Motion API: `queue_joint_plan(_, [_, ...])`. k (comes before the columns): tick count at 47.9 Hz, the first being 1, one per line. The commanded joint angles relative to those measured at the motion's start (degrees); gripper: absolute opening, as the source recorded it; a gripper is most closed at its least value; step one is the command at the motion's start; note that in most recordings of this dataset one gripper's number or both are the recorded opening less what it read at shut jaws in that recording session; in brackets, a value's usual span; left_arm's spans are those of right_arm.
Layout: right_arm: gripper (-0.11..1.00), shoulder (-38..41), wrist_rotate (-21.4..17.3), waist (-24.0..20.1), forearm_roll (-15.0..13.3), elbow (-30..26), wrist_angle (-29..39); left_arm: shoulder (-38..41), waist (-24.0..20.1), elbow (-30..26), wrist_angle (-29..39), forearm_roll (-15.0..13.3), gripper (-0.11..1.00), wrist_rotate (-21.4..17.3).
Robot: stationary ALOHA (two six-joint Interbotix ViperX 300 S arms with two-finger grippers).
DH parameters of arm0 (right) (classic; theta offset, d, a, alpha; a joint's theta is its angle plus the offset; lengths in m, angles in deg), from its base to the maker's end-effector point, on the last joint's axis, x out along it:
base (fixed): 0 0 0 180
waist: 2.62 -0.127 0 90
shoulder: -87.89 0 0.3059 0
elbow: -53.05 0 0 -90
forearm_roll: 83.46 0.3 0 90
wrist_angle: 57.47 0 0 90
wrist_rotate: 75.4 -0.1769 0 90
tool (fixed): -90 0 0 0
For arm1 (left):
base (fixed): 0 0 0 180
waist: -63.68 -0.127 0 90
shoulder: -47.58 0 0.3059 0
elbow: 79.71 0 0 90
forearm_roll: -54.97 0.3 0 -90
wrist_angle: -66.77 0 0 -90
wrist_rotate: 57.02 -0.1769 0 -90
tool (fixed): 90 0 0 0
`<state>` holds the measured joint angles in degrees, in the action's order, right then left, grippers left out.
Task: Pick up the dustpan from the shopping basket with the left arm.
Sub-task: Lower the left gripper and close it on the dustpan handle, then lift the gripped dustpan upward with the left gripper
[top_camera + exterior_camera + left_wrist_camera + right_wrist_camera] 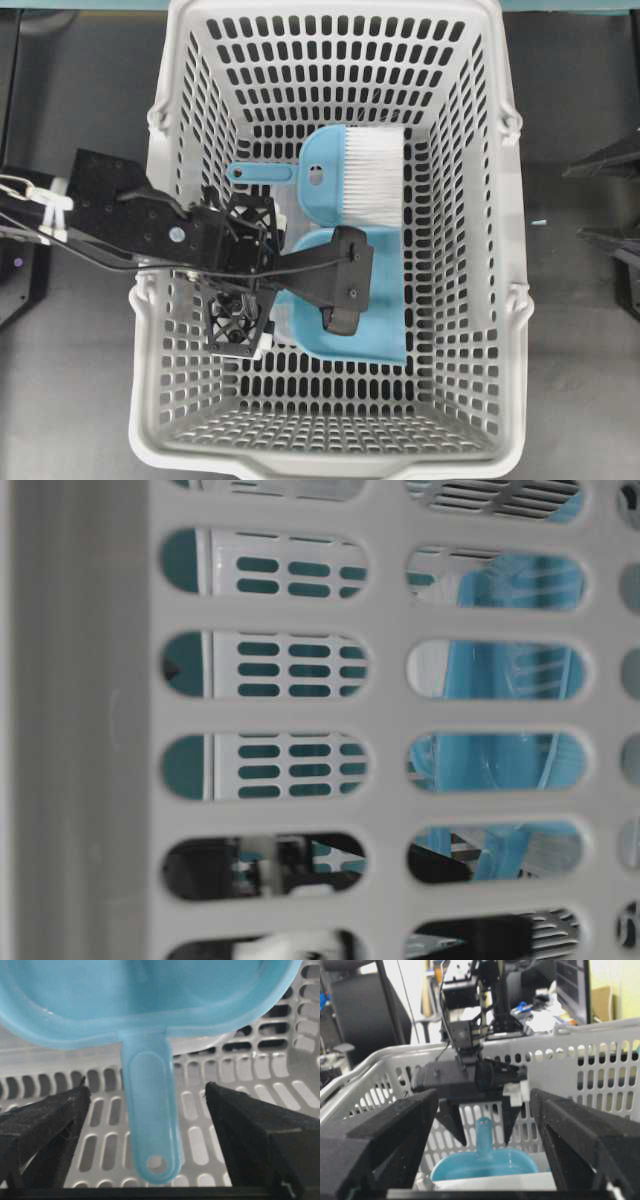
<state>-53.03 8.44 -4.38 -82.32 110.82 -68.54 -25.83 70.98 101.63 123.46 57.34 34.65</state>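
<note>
Grey slotted shopping basket [180, 90] surrounds the left gripper [147, 1105], its jaws wide astride the dustpan [150, 1110] handle, apart from it; closing on it comes next, I judge.

Glossy smooth plastic dustpan [150, 1125], matt perforated plastic shopping basket [480, 300], rough-faced matt black claw fingers [45, 1120].

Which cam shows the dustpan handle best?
Left wrist: the teal-blue plastic dustpan's thin handle fills the frame, hole visible, between the open left hand's fingers. Right wrist shows it small; overhead, the arm hides it; table-level shows only blue blur.
</note>
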Motion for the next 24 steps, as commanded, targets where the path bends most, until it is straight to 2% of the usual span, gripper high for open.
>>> queue_joint_plan(1, [0.72,0.26,-0.09,0.00,0.26,-0.35,-0.26,0.18,0.62,0.09,-0.18,0.18,0.90,0.09])
queue_joint_plan(6, [0.72,0.26,-0.09,0.00,0.26,-0.18,-0.26,0.62,0.62,0.88,-0.26,0.18,0.89,0.26])
queue_joint_plan(10, [0.72,0.26,-0.09,0.00,0.26,-0.18,-0.26,0.53,0.35,0.88,-0.18,0.18,0.83,0.26])
queue_joint_plan(14, [0.72,0.26,-0.09,0.00,0.26,-0.09,-0.26,0.35,0.35,0.97,-0.18,0.18,0.68,-0.26])
queue_joint_plan(20, [0.72,0.18,-0.09,-0.18,0.26,-0.09,-0.26,-0.88,0.35,0.26,0.00,0.18,0.31,-0.62])
queue_joint_plan(21, [0.72,0.18,-0.09,-0.18,0.26,-0.09,-0.26,-1.14,0.26,0.00,0.00,0.18,0.28,-0.70])
queue_joint_plan(24, [0.72,0.18,-0.09,-0.18,0.26,-0.09,-0.26,-1.93,0.18,-0.97,0.26,0.18,0.28,-0.70])
